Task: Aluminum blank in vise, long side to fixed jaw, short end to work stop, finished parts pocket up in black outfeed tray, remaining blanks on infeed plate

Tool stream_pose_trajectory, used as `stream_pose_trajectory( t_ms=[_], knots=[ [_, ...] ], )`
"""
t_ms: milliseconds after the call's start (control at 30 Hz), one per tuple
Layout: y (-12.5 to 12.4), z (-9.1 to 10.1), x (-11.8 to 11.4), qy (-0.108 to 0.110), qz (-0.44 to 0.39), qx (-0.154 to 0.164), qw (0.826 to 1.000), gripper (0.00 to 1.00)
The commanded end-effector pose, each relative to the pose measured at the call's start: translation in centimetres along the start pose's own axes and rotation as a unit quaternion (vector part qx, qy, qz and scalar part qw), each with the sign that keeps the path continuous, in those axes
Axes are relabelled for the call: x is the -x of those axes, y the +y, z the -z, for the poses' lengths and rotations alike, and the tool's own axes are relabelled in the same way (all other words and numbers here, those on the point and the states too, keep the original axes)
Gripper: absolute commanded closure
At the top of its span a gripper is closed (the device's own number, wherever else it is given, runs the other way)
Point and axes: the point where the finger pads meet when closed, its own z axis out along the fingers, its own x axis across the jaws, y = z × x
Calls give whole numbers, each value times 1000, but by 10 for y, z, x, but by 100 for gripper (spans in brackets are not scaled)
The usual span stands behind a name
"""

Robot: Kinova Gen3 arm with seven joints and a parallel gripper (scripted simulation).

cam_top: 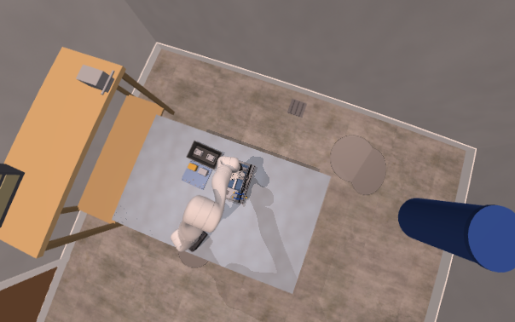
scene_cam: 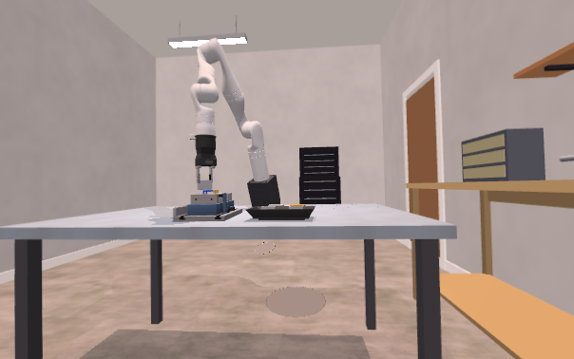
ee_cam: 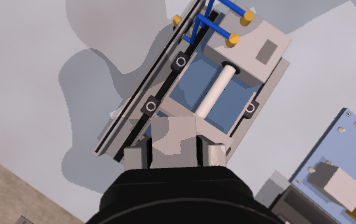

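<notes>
My gripper point(ee_cam: 174, 146) point(scene_cam: 204, 181) is shut on a plain gray aluminum blank point(ee_cam: 175, 141) and holds it a little above the vise point(ee_cam: 220, 85) point(scene_cam: 208, 205) point(cam_top: 240, 184). In the wrist view the blank hangs over the near end of the vise and hides the jaw below it. The jaw with blue hoses point(ee_cam: 248, 47) is at the far end, and a white screw rod point(ee_cam: 215, 92) runs over the blue base. The work stop and the low bars do not show. The black outfeed tray point(cam_top: 205, 153) point(scene_cam: 280, 211) holds two pocketed parts. The infeed plate point(cam_top: 196, 174) point(ee_cam: 327, 155) carries a yellow brass blank point(cam_top: 193, 167) and a gray blank point(cam_top: 203, 171) point(ee_cam: 331, 180).
The arm's base point(scene_cam: 262, 190) stands on the table behind the tray. A rail with bolts point(ee_cam: 150, 100) runs along the vise's left side. A wooden bench point(cam_top: 55, 140) and a shelf stand beside the table's tray end.
</notes>
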Motion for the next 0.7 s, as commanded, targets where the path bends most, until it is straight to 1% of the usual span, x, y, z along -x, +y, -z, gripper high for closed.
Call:
stream_pose_trajectory(
  t_ms=[0,300,667],
  knots=[
    [0,3,3,-4,-1,1,1000,100],
    [0,11,3,-4,-1,1,1000,100],
    [0,13,3,-4,-1,1,1000,100]
  ],
)
